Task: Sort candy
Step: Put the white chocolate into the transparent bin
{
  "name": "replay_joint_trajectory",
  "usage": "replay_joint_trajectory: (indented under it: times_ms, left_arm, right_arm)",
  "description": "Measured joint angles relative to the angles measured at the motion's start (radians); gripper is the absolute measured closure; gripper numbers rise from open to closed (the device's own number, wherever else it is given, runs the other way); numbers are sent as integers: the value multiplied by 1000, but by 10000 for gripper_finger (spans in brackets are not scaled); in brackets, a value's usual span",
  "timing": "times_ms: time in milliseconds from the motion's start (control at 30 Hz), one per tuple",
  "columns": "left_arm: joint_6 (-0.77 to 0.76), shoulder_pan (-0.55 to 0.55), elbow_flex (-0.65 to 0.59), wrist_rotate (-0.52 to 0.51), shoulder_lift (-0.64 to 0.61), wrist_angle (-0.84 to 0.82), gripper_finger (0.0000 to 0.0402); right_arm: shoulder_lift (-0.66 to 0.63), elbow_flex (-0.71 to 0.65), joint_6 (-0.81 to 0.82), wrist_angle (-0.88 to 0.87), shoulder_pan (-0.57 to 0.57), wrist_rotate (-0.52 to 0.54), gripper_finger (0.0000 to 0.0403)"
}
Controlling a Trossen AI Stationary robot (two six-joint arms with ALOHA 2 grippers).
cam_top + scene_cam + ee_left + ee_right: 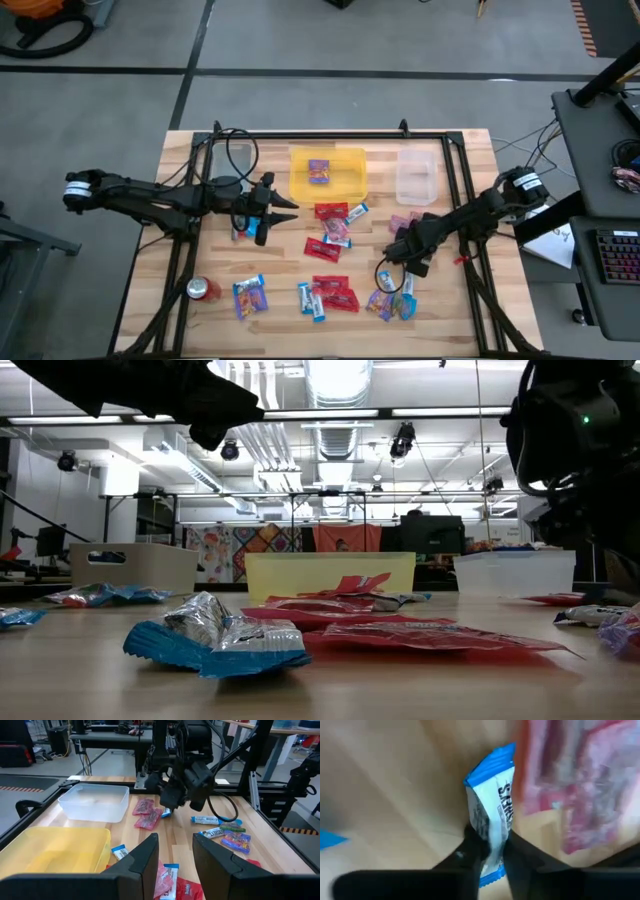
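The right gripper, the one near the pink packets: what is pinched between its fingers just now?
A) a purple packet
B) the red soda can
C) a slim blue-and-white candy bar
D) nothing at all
C: the right wrist view shows the right gripper closed on a blue-and-white bar, its dark fingers squeezing the wrapper's lower end just above the wooden table, beside the pink packets.

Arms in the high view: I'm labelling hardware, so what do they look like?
Both are dark, slim, jointed arms. The left arm and right arm each carry a white band near the outer end. Black cables trail along them. Each ends in two dark fingers.
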Motion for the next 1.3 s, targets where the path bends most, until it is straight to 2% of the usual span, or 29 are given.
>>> replay_joint_trajectory:
  times_ms: [67, 467, 600, 800, 933, 1100, 1300]
  left_arm:
    - [0, 0, 0, 0, 0, 0, 296]
    - [0, 0, 0, 0, 0, 0, 297]
    - [0, 0, 0, -1, 0, 2, 297]
    - [0, 0, 0, -42, 0, 17, 297]
    - [-1, 0, 0, -50, 0, 21, 297]
    - [-29, 0, 0, -50, 0, 34, 297]
    - [-80, 0, 0, -50, 0, 34, 297]
  right_arm:
    - [-18, -1, 2, 3, 0, -1, 381]
    - [-242, 25, 34, 25, 0, -3, 384]
    - [-329, 56, 33, 118, -10, 64, 384]
    - [-409, 72, -77, 353, -63, 233, 385]
    - [-423, 72, -157, 448, -146, 302, 385]
    - [-423, 72, -166, 440, -307, 445, 385]
    - [-423, 72, -183, 357, -539, 471, 385]
